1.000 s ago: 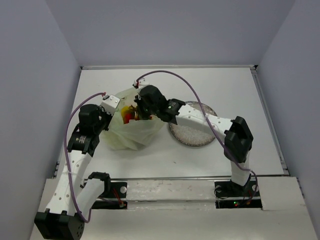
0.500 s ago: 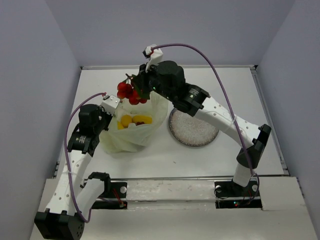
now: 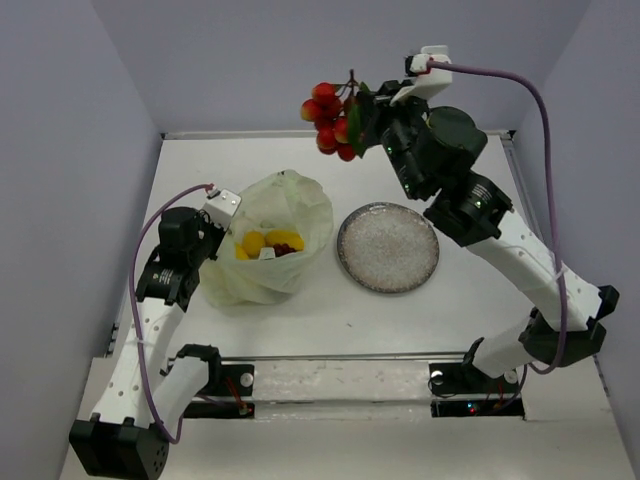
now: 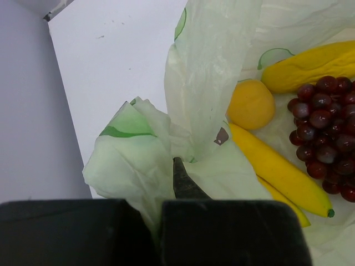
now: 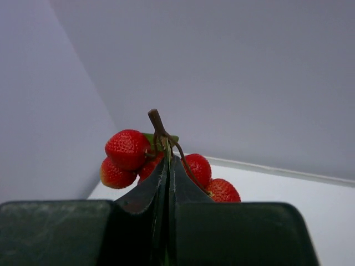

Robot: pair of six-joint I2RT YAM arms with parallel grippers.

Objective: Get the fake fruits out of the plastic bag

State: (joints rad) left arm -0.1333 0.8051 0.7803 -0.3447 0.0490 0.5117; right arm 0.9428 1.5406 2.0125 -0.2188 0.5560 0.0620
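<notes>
My right gripper (image 3: pixel 358 118) is shut on the red berry bunch (image 3: pixel 327 118), held high in the air near the back wall; the right wrist view shows the berries (image 5: pixel 127 148) at my closed fingertips (image 5: pixel 167 160). The pale green plastic bag (image 3: pixel 265 255) sits open on the table left of centre. My left gripper (image 3: pixel 222 232) is shut on the bag's left rim (image 4: pixel 138 144), holding it open. Inside lie two yellow bananas (image 4: pixel 280 172), a round yellow-orange fruit (image 4: pixel 250 103) and a dark grape bunch (image 4: pixel 324 130).
A speckled grey round plate (image 3: pixel 388 247) sits on the white table just right of the bag, with nothing on it. Grey walls enclose the table at the back and both sides.
My right gripper has lifted the red berry bunch out of the bag and carried it up and to the right. The left gripper and the bag have stayed in place.
</notes>
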